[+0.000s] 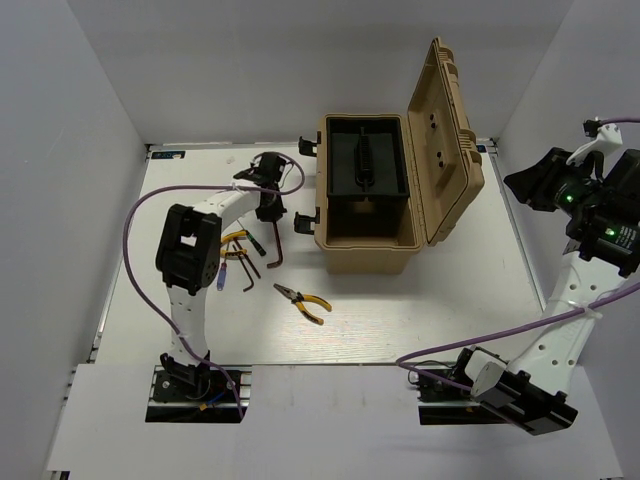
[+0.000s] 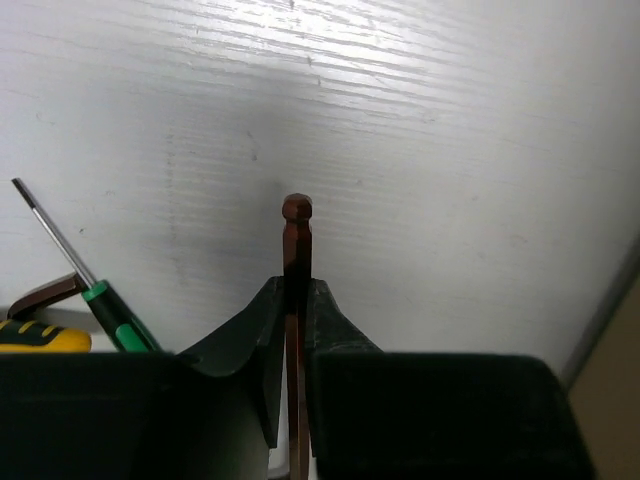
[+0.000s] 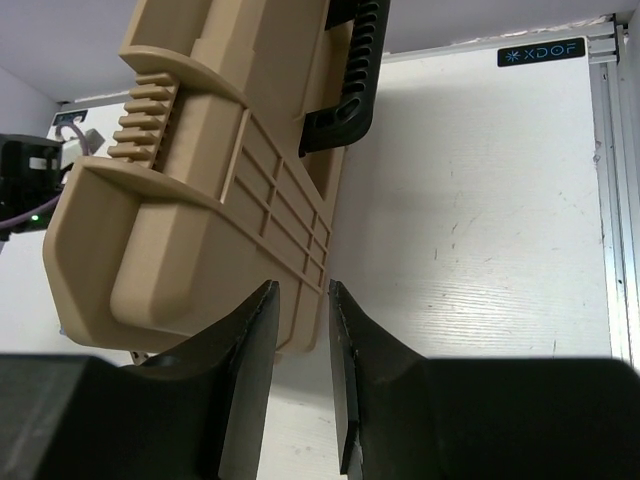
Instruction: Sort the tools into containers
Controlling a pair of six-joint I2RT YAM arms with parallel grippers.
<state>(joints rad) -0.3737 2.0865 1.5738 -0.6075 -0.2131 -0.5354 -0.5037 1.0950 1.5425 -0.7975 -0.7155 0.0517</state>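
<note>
Probably a robot lab: bare white walls enclose a white table, with robot arms bolted on and purple cables.

The toolbox is tan and ribbed, with a black inner tray, and it stands on a white bench faintly streaked with grain. The pliers have yellow handles. The hex key is reddish brown, and the screwdriver shows green.
</note>
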